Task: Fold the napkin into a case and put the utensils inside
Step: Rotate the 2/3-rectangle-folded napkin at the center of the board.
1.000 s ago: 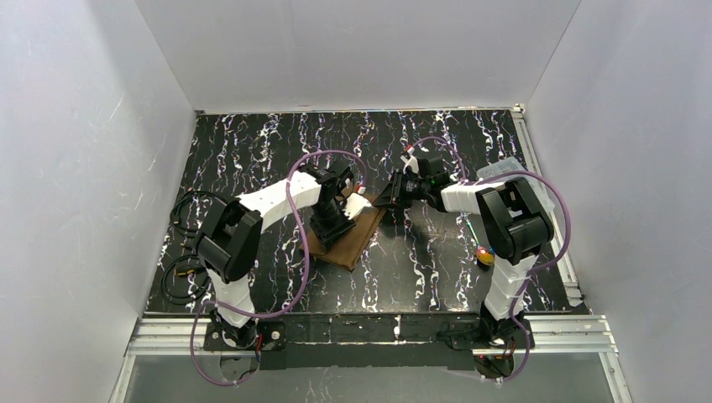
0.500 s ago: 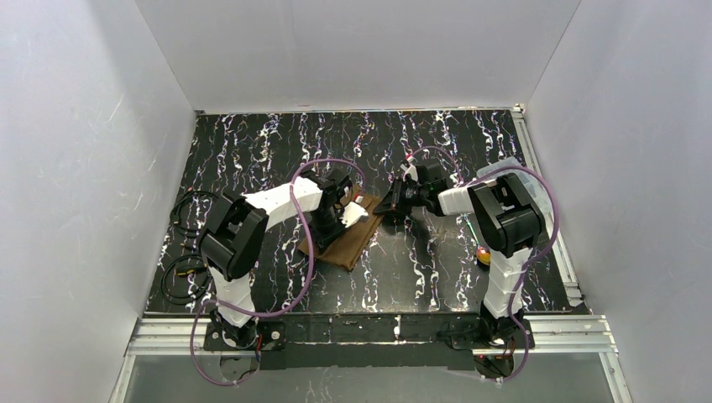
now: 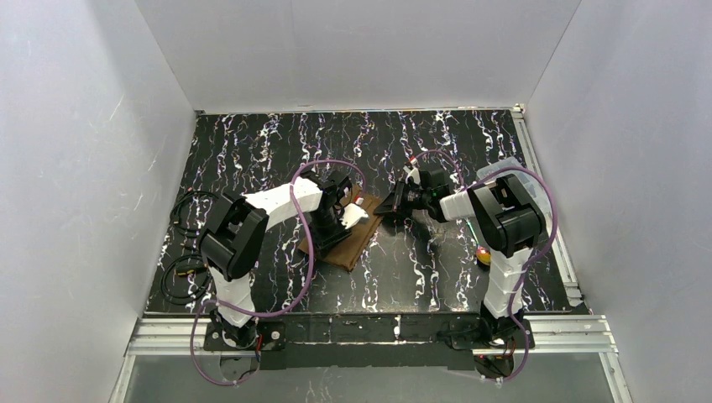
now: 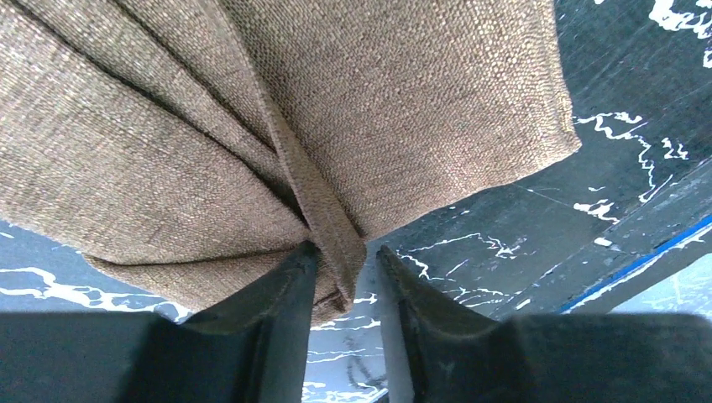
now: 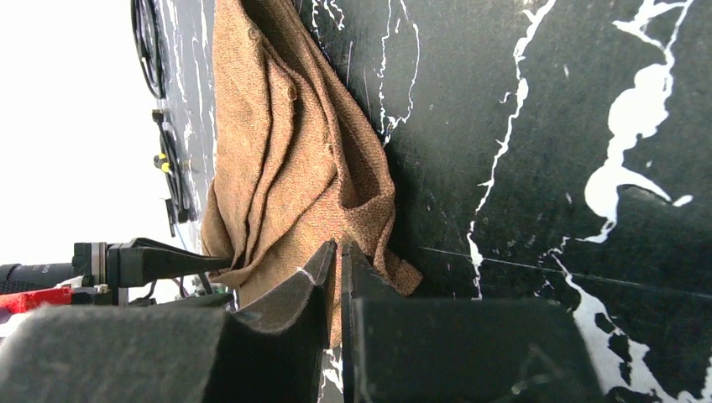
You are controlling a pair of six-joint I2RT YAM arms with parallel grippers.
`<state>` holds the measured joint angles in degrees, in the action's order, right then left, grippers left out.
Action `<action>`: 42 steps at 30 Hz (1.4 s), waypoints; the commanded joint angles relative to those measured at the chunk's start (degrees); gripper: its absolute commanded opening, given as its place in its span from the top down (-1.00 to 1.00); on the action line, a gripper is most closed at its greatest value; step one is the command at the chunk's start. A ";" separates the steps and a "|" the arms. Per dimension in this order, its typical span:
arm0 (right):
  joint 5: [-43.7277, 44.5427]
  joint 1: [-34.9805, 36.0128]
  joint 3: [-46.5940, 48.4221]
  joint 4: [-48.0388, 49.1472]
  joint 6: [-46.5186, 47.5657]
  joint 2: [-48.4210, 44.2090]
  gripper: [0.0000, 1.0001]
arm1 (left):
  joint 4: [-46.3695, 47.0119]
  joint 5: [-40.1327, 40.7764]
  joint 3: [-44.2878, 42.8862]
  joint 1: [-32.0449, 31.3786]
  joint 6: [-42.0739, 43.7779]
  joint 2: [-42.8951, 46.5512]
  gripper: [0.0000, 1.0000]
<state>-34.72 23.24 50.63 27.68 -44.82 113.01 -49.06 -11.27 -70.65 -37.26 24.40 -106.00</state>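
The brown napkin [image 3: 342, 244] lies rumpled in loose folds on the black marbled table, between the two arms. My left gripper [image 3: 346, 218] is low over its near-left part. In the left wrist view a hemmed fold of the napkin [image 4: 378, 101] runs between the fingers of the left gripper [image 4: 344, 250], which stands open with table showing in the gap. My right gripper [image 3: 384, 204] reaches in from the right. In the right wrist view it [image 5: 338, 245] is shut on the napkin's [image 5: 294, 151] near edge. No finished case shows. Small colourful pieces [image 3: 484, 255] beside the right arm may be the utensils.
A clear plastic box [image 3: 505, 172] sits at the right edge behind the right arm. Black cables [image 3: 180, 277] lie coiled at the left edge. White walls close in the table on three sides.
The right gripper has come down and left onto the napkin's right corner. The left gripper has shifted a little toward the near side.
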 commanded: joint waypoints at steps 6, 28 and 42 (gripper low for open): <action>1.89 -0.23 -2.57 -1.01 0.18 1.32 0.68 | 0.15 1.64 1.61 -0.27 0.82 -0.37 0.36; 3.01 -0.23 -3.17 -1.53 -0.45 1.02 0.71 | -0.77 1.43 4.08 -0.25 6.49 4.37 1.00; 2.73 -0.30 -3.43 -1.12 -1.24 0.24 0.71 | 0.18 3.39 6.88 -1.75 9.51 3.91 1.00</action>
<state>-34.52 23.20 48.97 30.30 -46.87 113.01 -46.70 -8.75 -66.17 -38.11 32.82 -102.98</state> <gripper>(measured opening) 0.143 0.022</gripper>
